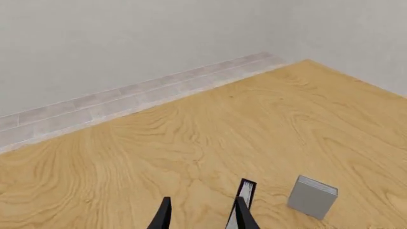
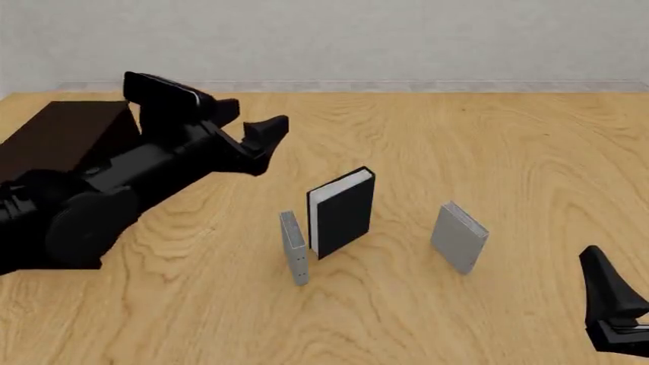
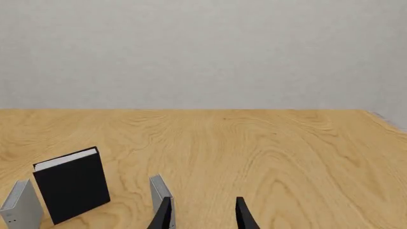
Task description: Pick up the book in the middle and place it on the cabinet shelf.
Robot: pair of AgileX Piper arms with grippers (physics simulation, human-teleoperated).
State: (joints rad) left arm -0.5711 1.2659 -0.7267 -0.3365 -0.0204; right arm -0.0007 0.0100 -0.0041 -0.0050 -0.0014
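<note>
Plain pale grey wall [image 2: 406,38]; light wood-grain tabletop [image 2: 487,152] (swirled grain); pale tiled strip [image 1: 95,107] at wall's foot.

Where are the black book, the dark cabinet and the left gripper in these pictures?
black book [image 2: 343,215], front view, on its black front cover.
dark cabinet [image 2: 63,133], front view, on its flat top.
left gripper [image 2: 272,131], front view, between its open fingertips.

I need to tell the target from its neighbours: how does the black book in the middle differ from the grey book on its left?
The black hardcover book with white page edges is dark, taller and thicker. The small grey book left of it is pale, shorter and thinner, and stands nearer the camera. Both stand upright on the wooden table.
</note>
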